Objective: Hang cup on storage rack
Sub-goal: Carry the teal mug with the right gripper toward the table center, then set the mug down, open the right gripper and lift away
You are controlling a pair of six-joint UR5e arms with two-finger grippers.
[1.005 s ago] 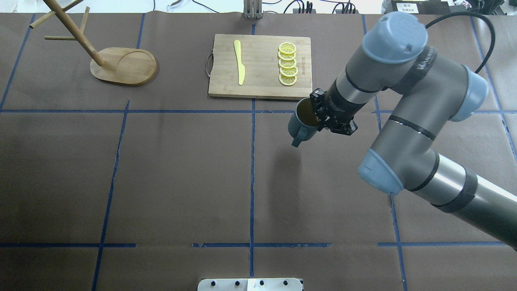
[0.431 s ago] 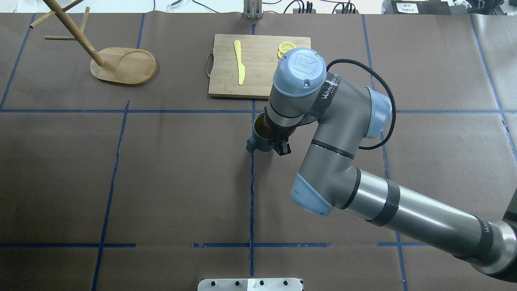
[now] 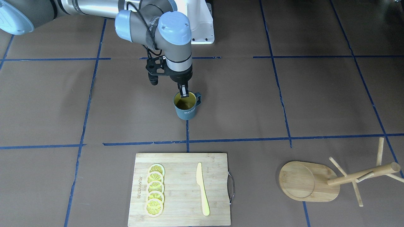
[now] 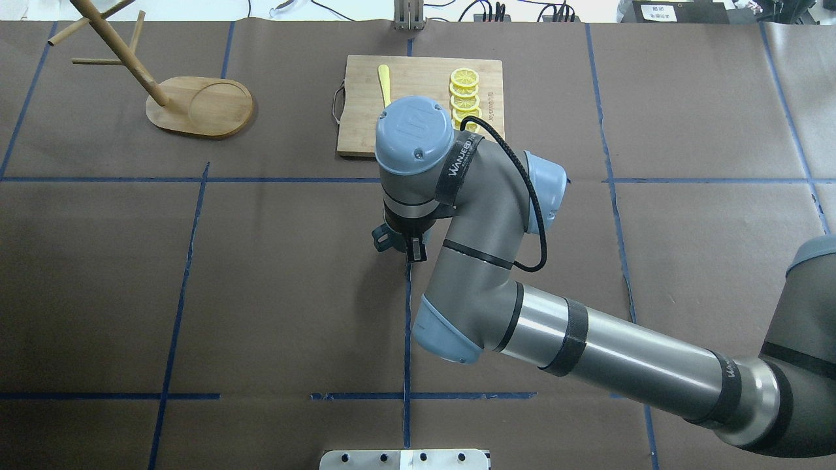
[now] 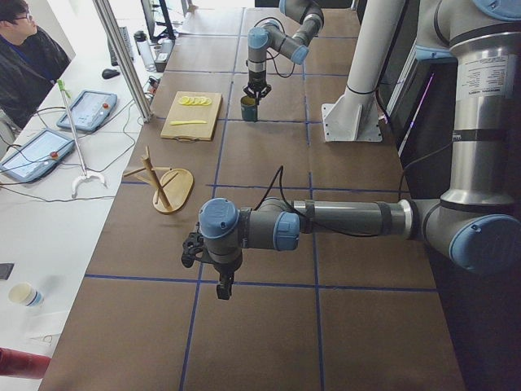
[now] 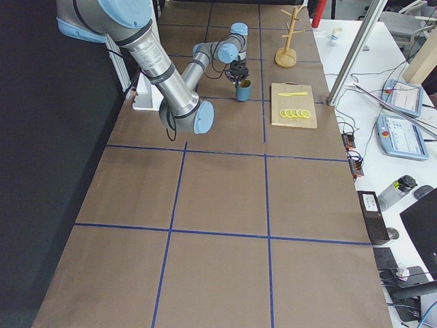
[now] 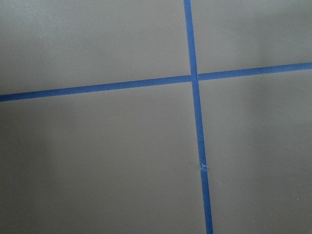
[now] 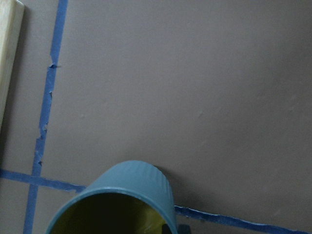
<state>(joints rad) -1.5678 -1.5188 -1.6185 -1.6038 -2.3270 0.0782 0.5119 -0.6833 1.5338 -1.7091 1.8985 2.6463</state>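
Observation:
The dark teal cup (image 3: 187, 110) stands upright at the table's centre line, yellow inside up, handle toward the rack's side. My right gripper (image 3: 183, 93) is shut on the cup's rim, one finger inside and one outside. In the overhead view my wrist hides most of the cup (image 4: 382, 237). The right wrist view shows the cup's rim (image 8: 127, 191) close above the brown table. The bamboo storage rack (image 4: 199, 108) stands at the far left, empty. My left gripper (image 5: 224, 285) shows only in the exterior left view, empty above the table, so I cannot tell whether it is open or shut.
A bamboo cutting board (image 3: 183, 164) with a yellow knife (image 3: 202, 188) and several lemon slices (image 3: 155, 190) lies just beyond the cup. Brown table between cup and rack (image 3: 307, 180) is bare, crossed by blue tape lines.
My right arm has carried the cup leftward, from right of the centre line to the centre line, and slightly nearer the robot. The rack and board have not moved.

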